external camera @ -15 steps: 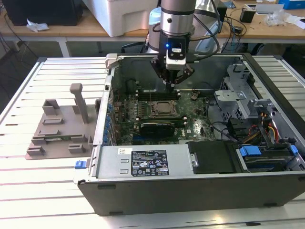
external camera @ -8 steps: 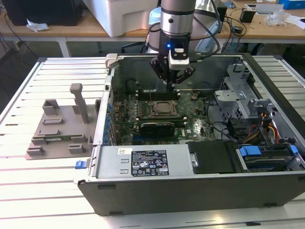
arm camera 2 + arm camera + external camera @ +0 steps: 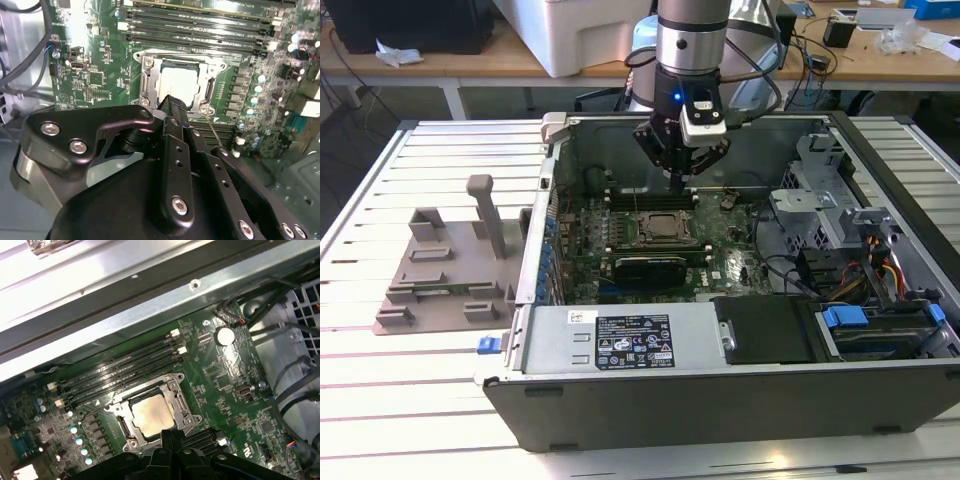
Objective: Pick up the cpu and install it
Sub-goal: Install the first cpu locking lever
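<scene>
The case wall [image 3: 605, 150], black card [image 3: 645, 268] and drive cage [image 3: 812, 200] are ringing the open space lying above the cpu [image 3: 152, 412].

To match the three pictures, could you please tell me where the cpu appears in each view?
Exterior view: cpu in the socket, near the gripper.
Second wrist view: cpu in the socket.
First wrist view: cpu in the socket.
Shared landmark: memory slots beside the socket.
</scene>
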### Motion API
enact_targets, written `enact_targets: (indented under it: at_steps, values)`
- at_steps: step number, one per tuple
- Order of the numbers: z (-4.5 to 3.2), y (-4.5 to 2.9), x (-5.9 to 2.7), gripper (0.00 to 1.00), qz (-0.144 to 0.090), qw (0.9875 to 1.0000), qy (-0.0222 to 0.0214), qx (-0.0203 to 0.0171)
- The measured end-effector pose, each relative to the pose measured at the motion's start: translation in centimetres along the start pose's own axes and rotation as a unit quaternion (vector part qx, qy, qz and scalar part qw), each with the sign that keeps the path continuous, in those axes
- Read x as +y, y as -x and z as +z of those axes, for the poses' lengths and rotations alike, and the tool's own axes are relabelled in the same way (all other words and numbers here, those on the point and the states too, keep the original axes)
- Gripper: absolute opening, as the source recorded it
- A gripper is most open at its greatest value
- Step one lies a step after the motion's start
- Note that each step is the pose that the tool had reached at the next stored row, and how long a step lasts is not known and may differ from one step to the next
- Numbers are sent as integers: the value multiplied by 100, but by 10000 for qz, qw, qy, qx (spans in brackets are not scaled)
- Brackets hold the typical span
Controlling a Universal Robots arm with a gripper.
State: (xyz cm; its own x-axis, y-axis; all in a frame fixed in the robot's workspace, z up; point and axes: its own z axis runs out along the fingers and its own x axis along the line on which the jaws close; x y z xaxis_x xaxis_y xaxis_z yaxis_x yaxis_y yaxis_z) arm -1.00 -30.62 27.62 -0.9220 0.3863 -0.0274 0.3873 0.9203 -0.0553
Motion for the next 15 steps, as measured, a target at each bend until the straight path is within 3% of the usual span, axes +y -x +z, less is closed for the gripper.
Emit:
enact_targets:
  at_steps: [7, 15]
  values:
    - [0, 0, 0, 11, -467, 9989, 13, -26]
    - [0, 0, 0, 11, -1005, 9949, 28, -56]
